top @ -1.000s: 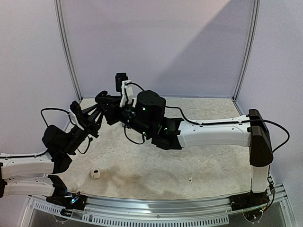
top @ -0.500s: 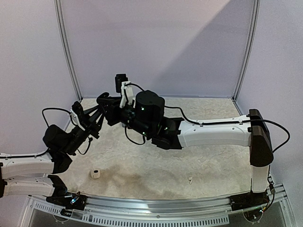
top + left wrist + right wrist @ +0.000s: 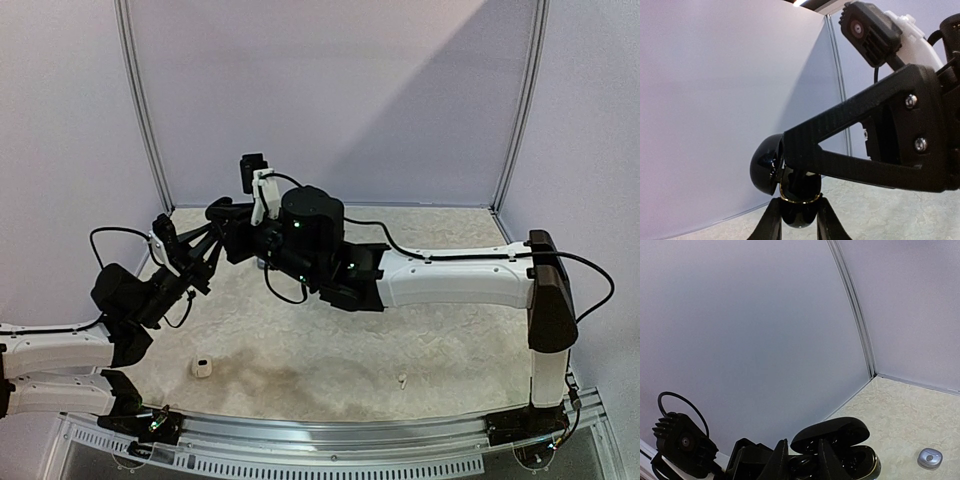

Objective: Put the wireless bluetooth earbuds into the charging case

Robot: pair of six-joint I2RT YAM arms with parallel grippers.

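Our left gripper point(image 3: 799, 215) clamps the open charging case point(image 3: 830, 435) from below. Our right gripper point(image 3: 801, 452), jaws narrow, has its tips right at the case's cavity. We cannot tell whether they pinch anything.

left arm point(image 3: 60, 350) raised, jaws closed | right arm point(image 3: 450, 285) stretched leftward, jaws nearly together

Glossy black plastic charging case point(image 3: 830, 435), matt mottled tabletop point(image 3: 920, 415), shiny silvery charging case

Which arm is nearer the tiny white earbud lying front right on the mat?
Right. The right arm spans the mat just beyond the white earbud; the left arm sits far off to its left.
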